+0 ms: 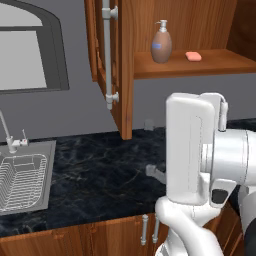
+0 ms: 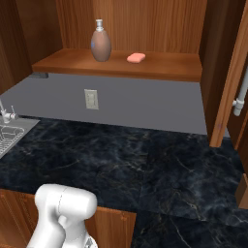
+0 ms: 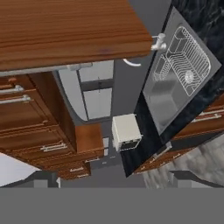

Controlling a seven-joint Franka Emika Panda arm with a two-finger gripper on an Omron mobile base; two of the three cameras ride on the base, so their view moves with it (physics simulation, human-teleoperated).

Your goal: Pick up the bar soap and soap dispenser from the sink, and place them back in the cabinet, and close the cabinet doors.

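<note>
The brown soap dispenser (image 1: 161, 43) (image 2: 100, 44) stands upright on the inner shelf of the open cabinet (image 1: 200, 65) (image 2: 160, 68). The salmon bar soap (image 1: 193, 56) (image 2: 136, 57) lies flat just right of it. Both cabinet doors hang open: the left one (image 1: 125, 65) (image 3: 70, 30) and the right one (image 2: 232, 82). The sink (image 1: 22, 177) (image 3: 179, 74) holds only its wire rack. My gripper (image 3: 113, 180) is open and holds nothing. It hangs low over the counter's front, pointing left toward the sink, with one grey fingertip (image 1: 156, 173) beside the arm.
The dark marble counter (image 2: 145, 164) runs below the cabinet. A wall outlet (image 2: 91, 99) sits under the shelf. A grey window (image 1: 27, 50) is above the sink. A white box (image 3: 127, 131) stands on the counter beyond the sink. My white arm (image 1: 200, 150) fills the foreground.
</note>
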